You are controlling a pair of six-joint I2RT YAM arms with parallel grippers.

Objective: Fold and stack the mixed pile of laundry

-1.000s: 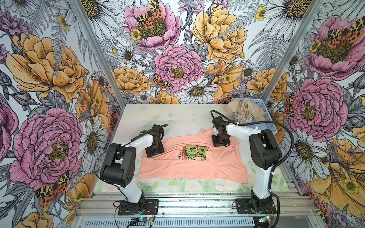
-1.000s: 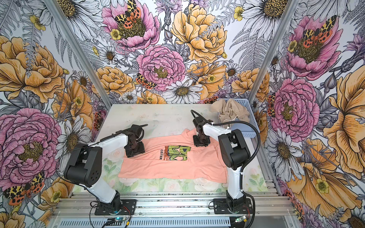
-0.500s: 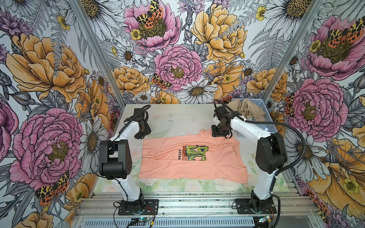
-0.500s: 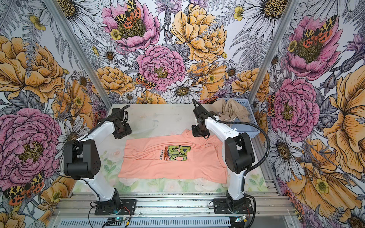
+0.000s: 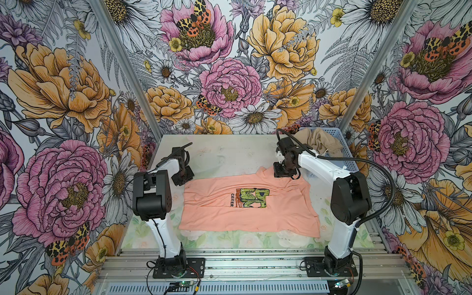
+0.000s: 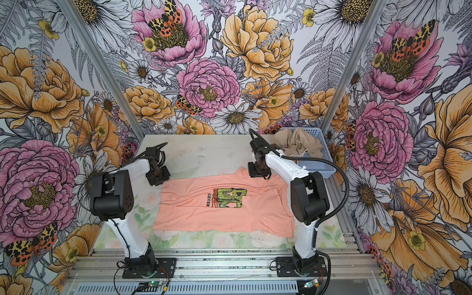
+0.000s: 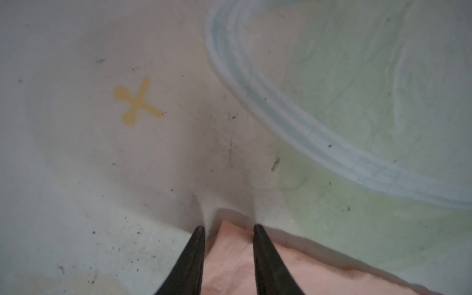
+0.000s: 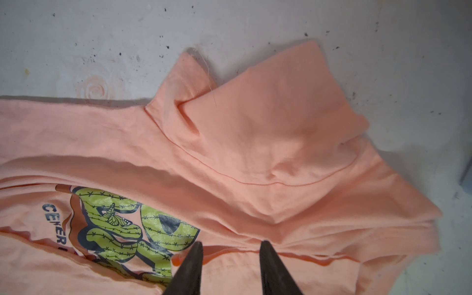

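The salmon T-shirt (image 5: pixel 250 212) (image 6: pixel 224 212) lies spread flat on the table with its green graphic (image 5: pixel 251 198) facing up. My left gripper (image 5: pixel 184 177) (image 6: pixel 158 176) (image 7: pixel 228 227) is down at the shirt's far left corner. Its fingers are apart, and the corner's hem (image 7: pixel 229 255) lies between them. My right gripper (image 5: pixel 284 173) (image 6: pixel 258 172) (image 8: pixel 231 245) stands over the far right sleeve and shoulder, fingers apart, tips above the cloth (image 8: pixel 255 143). The beige garment (image 5: pixel 323 143) (image 6: pixel 298 144) is bunched in the basket.
The light blue perforated basket (image 5: pixel 342 155) (image 6: pixel 319 163) stands at the table's far right corner, just behind the right arm. Floral walls close in three sides. An aluminium rail (image 5: pixel 255 260) with both arm bases runs along the front. A yellow cross mark (image 7: pixel 138 102) is printed near the left gripper.
The left gripper left the shirt's far left corner, swung out toward the far left, then returned to that corner with narrower jaws. The shirt's left edge lies where it was. The right gripper shifted slightly.
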